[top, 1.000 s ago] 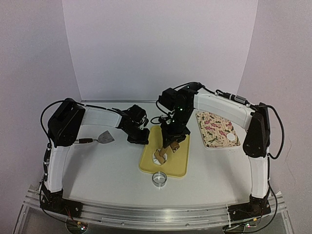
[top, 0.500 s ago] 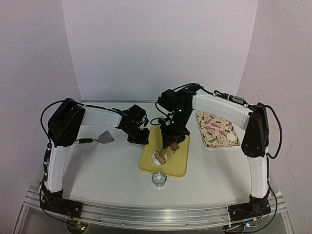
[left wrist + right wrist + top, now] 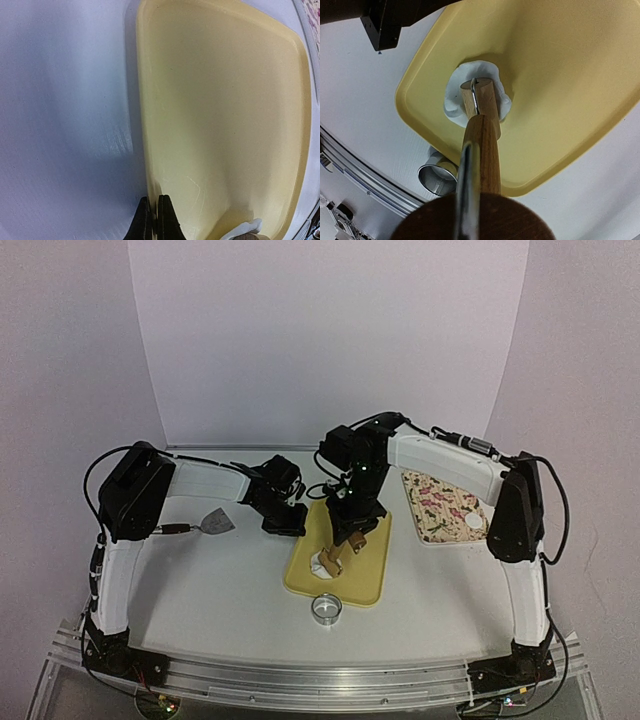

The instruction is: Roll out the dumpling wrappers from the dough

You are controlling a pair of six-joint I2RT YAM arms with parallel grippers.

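Dough (image 3: 326,562) lies as a small, ragged white patch at the near end of the yellow tray (image 3: 365,575), which sits in the middle of the table (image 3: 220,580). We see the right gripper (image 3: 353,528) clamped on the handle of a wooden roller (image 3: 338,548). The roller slants down toward the near left, and its barrel end presses into the dough. The left gripper (image 3: 285,523) has its jaws closed on the tray's far left rim. A shiny ring cutter (image 3: 326,608) stands on the table just near of the tray. To the right of the tray we find one round dumpling wrapper (image 3: 474,523) on the near right corner of a flower-patterned board (image 3: 435,502). A scraper (image 3: 215,522) lies on the table at the left, beside the left arm.
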